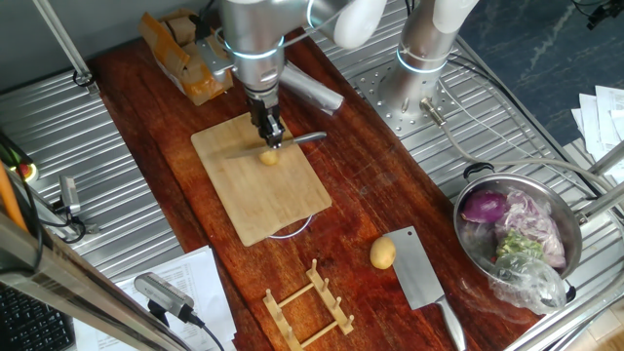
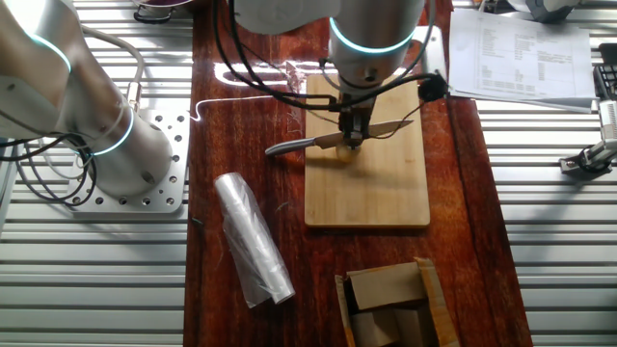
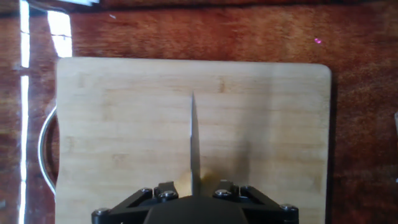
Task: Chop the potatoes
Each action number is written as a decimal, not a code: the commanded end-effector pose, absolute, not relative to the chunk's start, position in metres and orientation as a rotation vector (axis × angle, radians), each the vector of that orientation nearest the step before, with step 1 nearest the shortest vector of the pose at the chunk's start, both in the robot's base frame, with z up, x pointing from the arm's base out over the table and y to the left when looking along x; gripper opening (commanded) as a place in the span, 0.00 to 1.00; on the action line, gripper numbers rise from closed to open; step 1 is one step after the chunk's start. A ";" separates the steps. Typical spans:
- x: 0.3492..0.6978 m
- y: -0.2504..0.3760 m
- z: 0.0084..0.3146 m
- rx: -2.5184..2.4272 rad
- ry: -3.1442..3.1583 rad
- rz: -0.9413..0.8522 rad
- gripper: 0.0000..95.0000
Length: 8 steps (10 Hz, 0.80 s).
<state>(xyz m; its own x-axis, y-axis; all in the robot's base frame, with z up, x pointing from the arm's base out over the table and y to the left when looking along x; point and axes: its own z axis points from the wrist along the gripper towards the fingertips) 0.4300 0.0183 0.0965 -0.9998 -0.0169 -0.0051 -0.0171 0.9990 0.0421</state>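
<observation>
Under the gripper: a small potato lies on the board, directly below the fingers, with the knife at its top.
Potato state: it looks whole from both fixed views; I see no cut pieces on the board. In the hand view only a yellow bit shows, on both sides of the blade near the fingers.
Gripper: clenched on the knife by the blade, some way ahead of the handle; the blade stands on its edge and runs forward from the fingers in the hand view.
Knife contact: the edge seems to touch the potato or to be just above it; I cannot tell if it has entered.
Second potato: whole, on the wood table, well apart from the gripper, just beside the cleaver.
Done so far: as I judge, the knife is in the grasp and lined up over the first potato; no cut is finished.
Left to do: press through this potato, repeat for more slices, then bring the second potato to the board and chop it also.
Farther out: a metal bowl with an onion and peels, a wooden rack, a plastic roll, all far from the gripper.
</observation>
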 end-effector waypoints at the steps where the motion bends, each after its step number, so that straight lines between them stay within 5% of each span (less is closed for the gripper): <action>1: 0.427 0.019 0.098 -0.019 3.139 0.070 0.20; 2: 0.427 0.021 0.097 -0.013 3.140 0.072 0.00; 8: 0.426 0.023 0.095 -0.025 3.132 0.052 0.00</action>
<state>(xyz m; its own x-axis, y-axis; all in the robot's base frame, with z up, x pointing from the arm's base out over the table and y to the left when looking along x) 0.4250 0.0227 0.0958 -0.9998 -0.0148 -0.0111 -0.0151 0.9993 0.0347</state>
